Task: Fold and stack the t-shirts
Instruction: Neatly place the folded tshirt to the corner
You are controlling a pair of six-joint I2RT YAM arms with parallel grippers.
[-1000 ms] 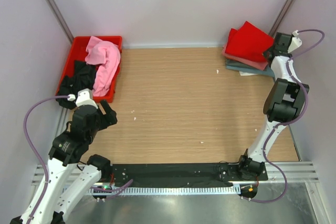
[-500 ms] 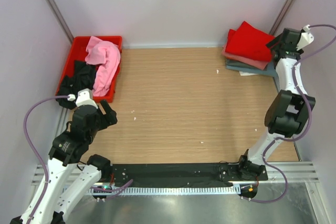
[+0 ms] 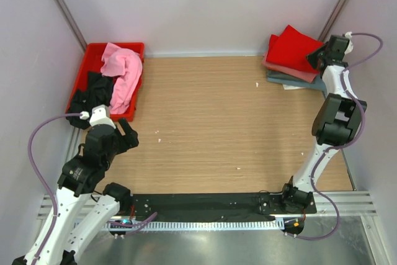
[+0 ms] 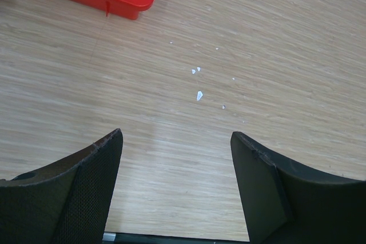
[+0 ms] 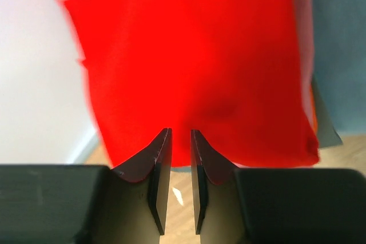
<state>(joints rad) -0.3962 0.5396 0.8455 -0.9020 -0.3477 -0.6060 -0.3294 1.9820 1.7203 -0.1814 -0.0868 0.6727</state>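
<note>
Your right gripper [image 3: 317,59] is moving above the bright red t-shirt [image 3: 296,46], which tops the folded stack well apart from the red crate [image 3: 115,44], at the opposite end of the same far edge. Its jaws stand almost together with only a slit between, and no cloth shows in it. A push from here could skew that shirt on the salmon pink t-shirt [image 3: 288,69] and grey-blue t-shirt [image 3: 291,80] beneath. Your left gripper [image 4: 176,134], jaws wide apart, hovers just beside the crate's near corner. Inside the crate, the light pink t-shirt [image 3: 122,69] drapes over the black t-shirt [image 3: 93,88], so one grab may drag both out.
</note>
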